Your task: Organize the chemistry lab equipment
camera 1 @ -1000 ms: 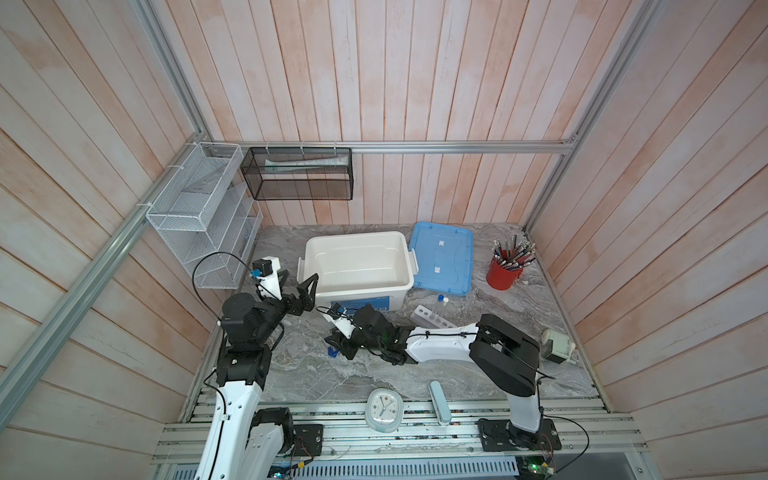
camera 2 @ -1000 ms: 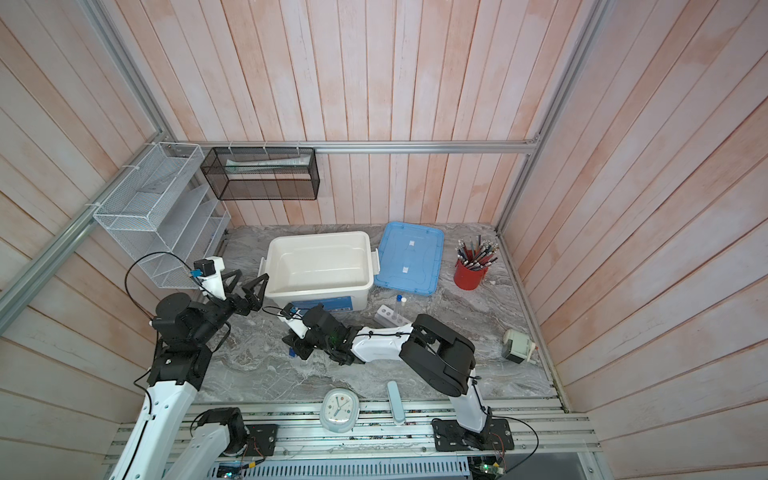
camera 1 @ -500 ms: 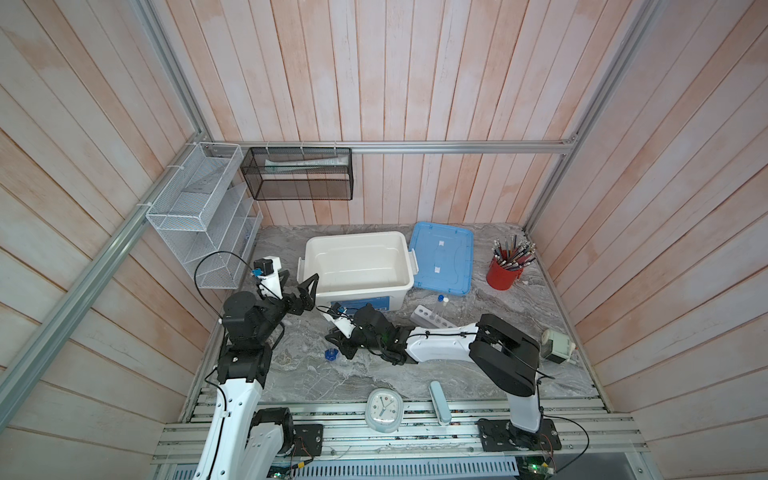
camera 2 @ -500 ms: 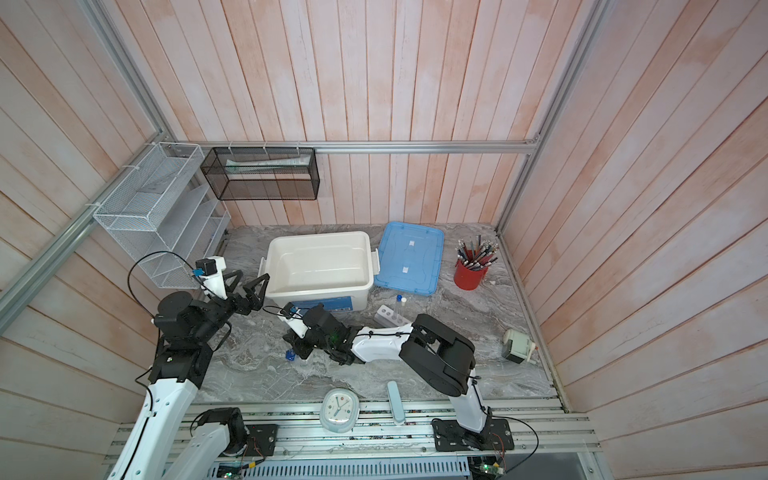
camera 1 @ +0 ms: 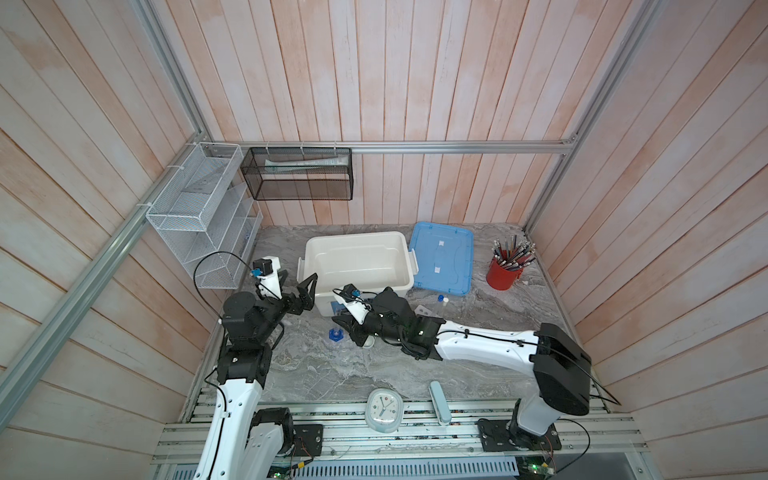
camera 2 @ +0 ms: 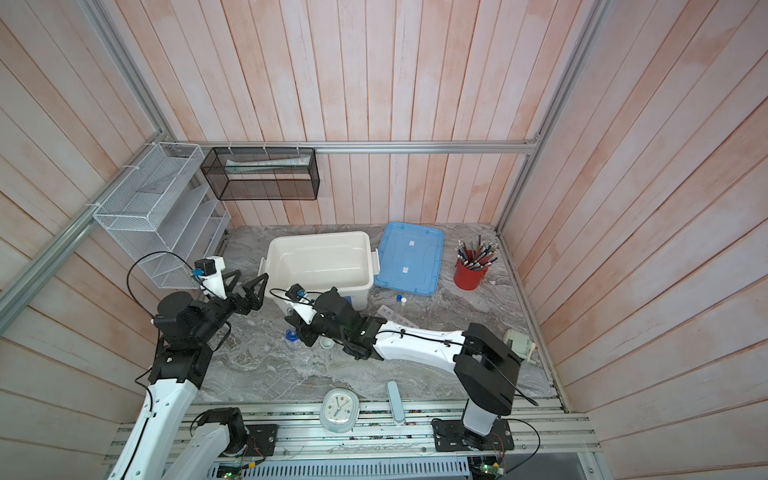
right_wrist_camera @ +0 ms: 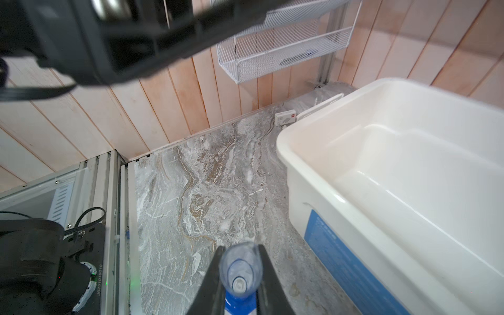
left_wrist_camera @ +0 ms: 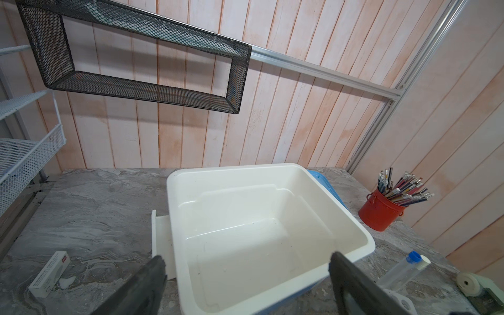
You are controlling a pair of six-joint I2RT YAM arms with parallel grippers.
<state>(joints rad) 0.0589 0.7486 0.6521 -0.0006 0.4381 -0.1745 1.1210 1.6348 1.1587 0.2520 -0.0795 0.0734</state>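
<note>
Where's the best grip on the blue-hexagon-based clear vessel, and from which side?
Grip the blue-hexagon-based clear vessel on its round clear wall, above the hexagon foot, coming in level from the right arm's side. It stands upright, mouth up, so a top-down pinch would meet only thin rim. The right gripper has its fingers on either side of that wall, apparently closed on it.

The tabletop (right_wrist_camera: 191,191) looks like smooth, veined grey stone; the white bin (left_wrist_camera: 245,218) is glossy plastic. The clear vessel (right_wrist_camera: 241,266) is transparent plastic on a blue base, and the black shelf (left_wrist_camera: 136,88) is matt metal mesh.
</note>
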